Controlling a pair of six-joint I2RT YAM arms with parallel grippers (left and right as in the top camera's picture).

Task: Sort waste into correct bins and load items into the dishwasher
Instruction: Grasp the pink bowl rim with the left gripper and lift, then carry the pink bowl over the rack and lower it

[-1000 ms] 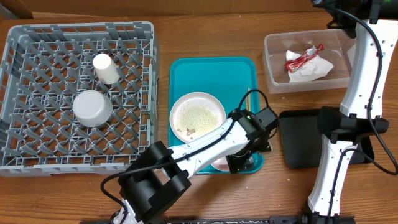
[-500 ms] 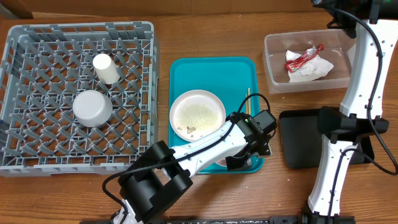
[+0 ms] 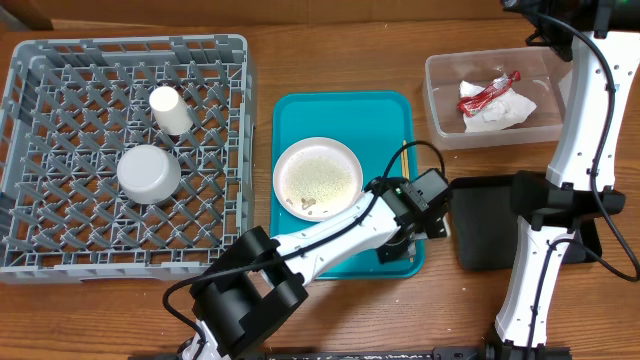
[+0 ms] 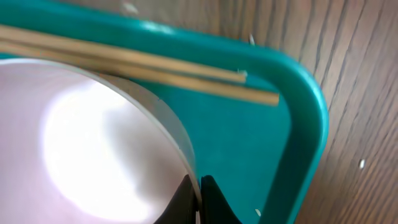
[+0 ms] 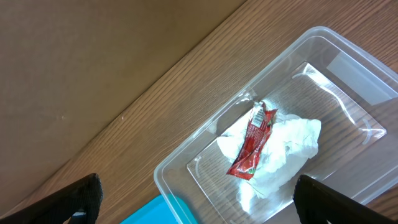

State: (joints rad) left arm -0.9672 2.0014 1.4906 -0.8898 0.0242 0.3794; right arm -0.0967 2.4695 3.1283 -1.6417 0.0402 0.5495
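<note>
Left gripper (image 4: 198, 200) pinches the pale bowl (image 4: 93, 149) by its rim on the teal tray (image 4: 301, 118), right gripper (image 5: 205, 202) gaping wide; next up, probably lifting clear of the chopsticks (image 4: 155, 67) toward the dish rack (image 3: 130, 43).

Pale bowl (image 4: 93, 155) at tray (image 4: 298, 124) corner, rim pinched; chopsticks (image 4: 155, 68), crumbed plate (image 3: 318, 178) beside.

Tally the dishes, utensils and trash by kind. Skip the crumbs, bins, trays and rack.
Cup: 1
Bowls: 2 (grey bowl, pale bowl)
Plate: 1
Chopsticks: 2
Napkin: 1
Wrapper: 1
Total: 8
</note>
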